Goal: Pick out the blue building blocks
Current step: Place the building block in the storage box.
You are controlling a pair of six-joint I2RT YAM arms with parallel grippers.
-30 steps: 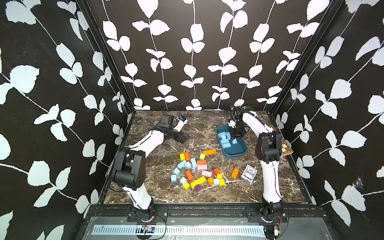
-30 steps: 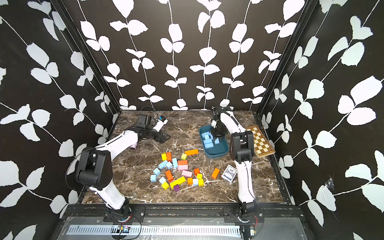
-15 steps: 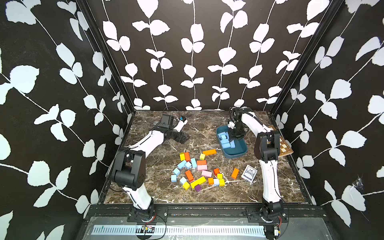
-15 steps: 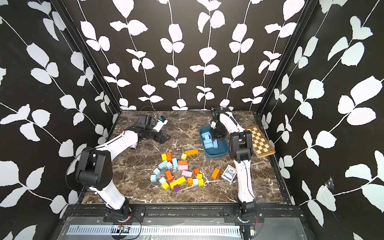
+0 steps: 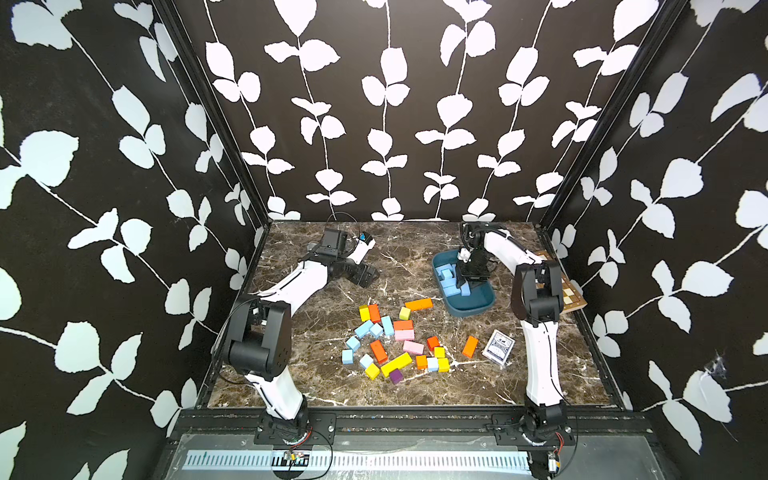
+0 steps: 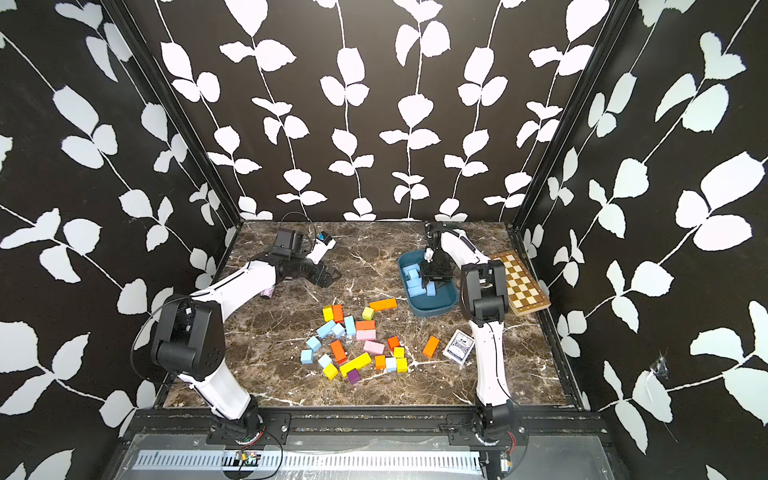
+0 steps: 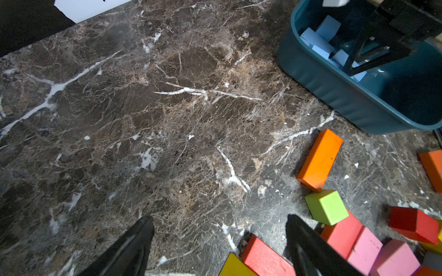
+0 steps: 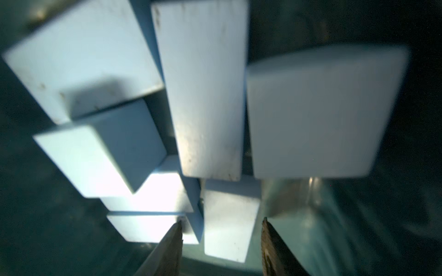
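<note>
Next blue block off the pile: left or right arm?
Left. The left end effector hangs open and empty near the loose blue blocks; the right end effector is down in the tray.

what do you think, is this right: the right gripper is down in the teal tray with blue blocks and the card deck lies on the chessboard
No. The card deck does not lie on the chessboard; it lies on the marble table, apart from the board, as both top views show. The right gripper is down in the teal tray with blue blocks.
</note>
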